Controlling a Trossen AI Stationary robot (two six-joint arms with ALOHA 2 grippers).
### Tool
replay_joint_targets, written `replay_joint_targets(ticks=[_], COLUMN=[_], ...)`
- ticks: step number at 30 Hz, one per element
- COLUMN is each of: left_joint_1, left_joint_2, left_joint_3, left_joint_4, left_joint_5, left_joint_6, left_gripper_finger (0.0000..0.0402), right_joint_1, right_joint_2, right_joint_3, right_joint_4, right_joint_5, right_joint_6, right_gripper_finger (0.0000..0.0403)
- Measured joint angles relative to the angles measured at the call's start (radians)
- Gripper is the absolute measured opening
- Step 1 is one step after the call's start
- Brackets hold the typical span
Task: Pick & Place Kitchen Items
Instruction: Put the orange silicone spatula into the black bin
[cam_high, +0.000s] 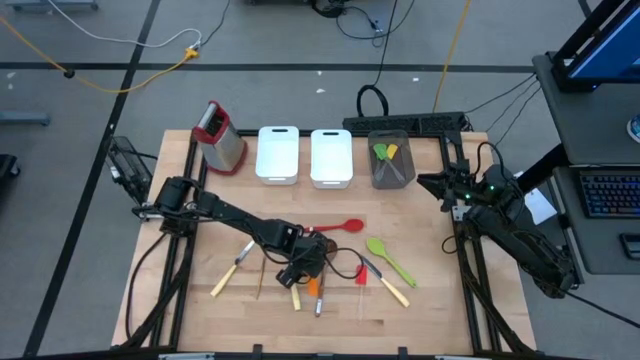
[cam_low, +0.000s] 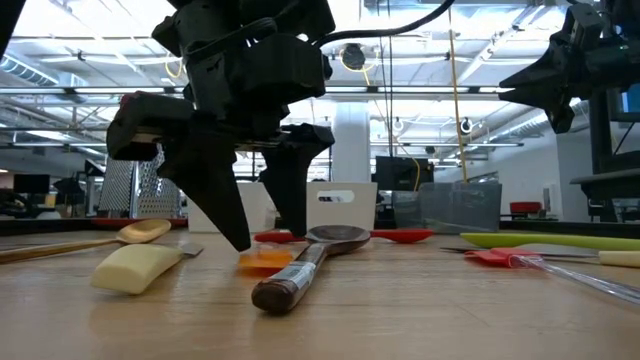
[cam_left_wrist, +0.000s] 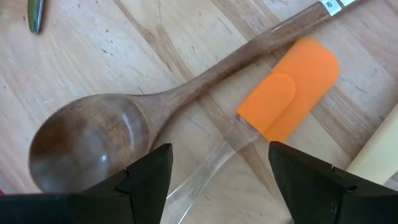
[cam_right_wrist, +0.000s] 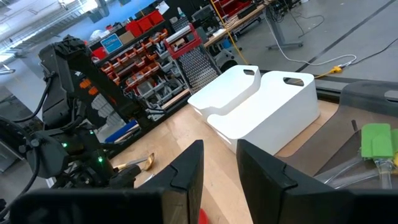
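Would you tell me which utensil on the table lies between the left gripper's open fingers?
The orange spatula with the clear handle: its handle runs between the left gripper fingers, while the wooden spoon lies beside.

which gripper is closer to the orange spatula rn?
Left. The left gripper hangs right over the orange spatula, jaws open astride its clear handle. The right gripper waits at the table's far right edge beside the grey tray.

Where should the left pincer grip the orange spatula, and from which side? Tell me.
Grip the orange spatula by its clear handle just behind the blade, coming straight down. It lies flat, the handle passes beside the wooden spoon, and the open left pincer already straddles it.
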Motion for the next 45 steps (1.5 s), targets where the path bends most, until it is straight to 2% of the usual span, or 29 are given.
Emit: replay_joint_targets(ticks=[8,11,22,28,33,45], left_joint_1=[-0.024,-0.023,0.021,0.029,0.025,0.028], left_joint_2=[0.000,0.000,0.000,0.031,0.037,0.040], left_joint_3=[0.000,0.000,0.000,0.005,0.004,0.002], left_joint_4=[-0.002,-0.006,-0.031,-0.030,-0.029,-0.068], left_joint_5=[0.000,-0.030,-0.035,0.014,0.014,0.038], left_joint_6=[0.049,0.077,0.222,0.257,0.313,0.306], left_gripper_finger=[0.0273,0.0273,0.0273,0.0273,0.0273,0.0273], right_joint_1=[0.000,0.000,0.000,0.000,0.000,0.000], right_joint_2=[0.000,0.000,0.000,0.000,0.000,0.000], right_joint_3=[0.000,0.000,0.000,0.000,0.000,0.000], right_joint_4=[0.000,0.000,0.000,0.000,-0.001,0.000], right_joint_5=[0.000,0.000,0.000,0.000,0.000,0.000], right_joint_6=[0.000,0.000,0.001,0.001,0.001,0.001], right_gripper_finger=[0.0089,0.0089,0.0089,0.0089,0.0089,0.0089])
